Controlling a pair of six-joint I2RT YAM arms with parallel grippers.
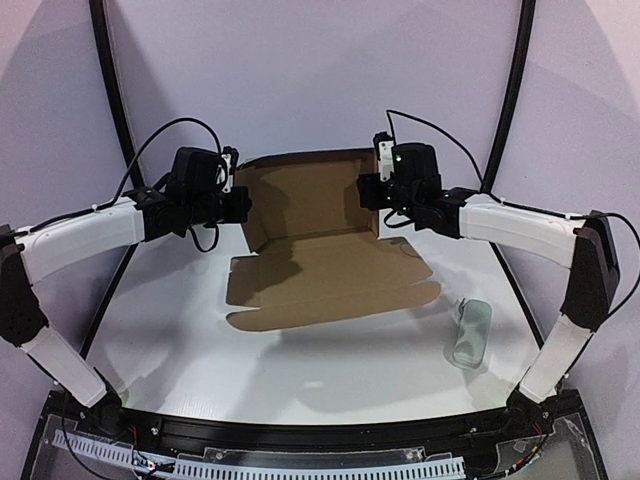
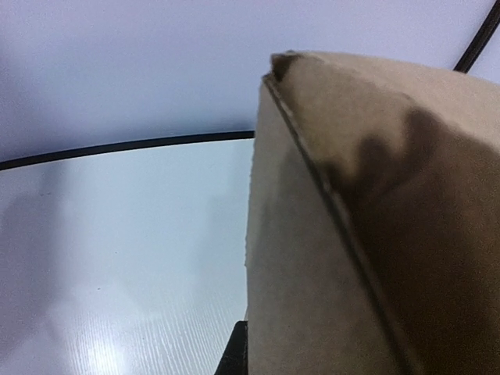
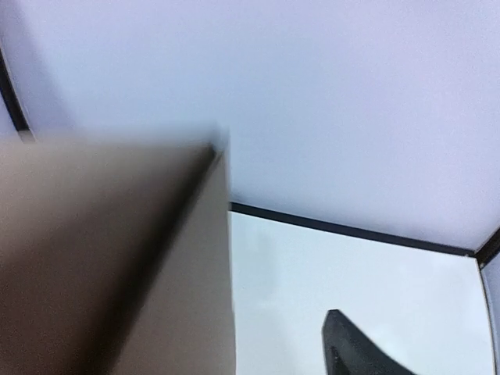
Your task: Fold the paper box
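Observation:
The paper box is a brown die-cut sheet, its front tilted and raised off the white table and its back panel and side flaps raised upright. My left gripper is at the raised left side flap. In the left wrist view the cardboard fills the right half, one dark finger presses against its face and the other finger is hidden behind it. My right gripper is at the raised right edge. In the right wrist view the cardboard stands apart from the one visible finger, so the jaws are open.
A small pale grey-green oblong case lies on the table at the right front. A black curved rail and pale walls ring the white table. The arm bases stand at the near edge.

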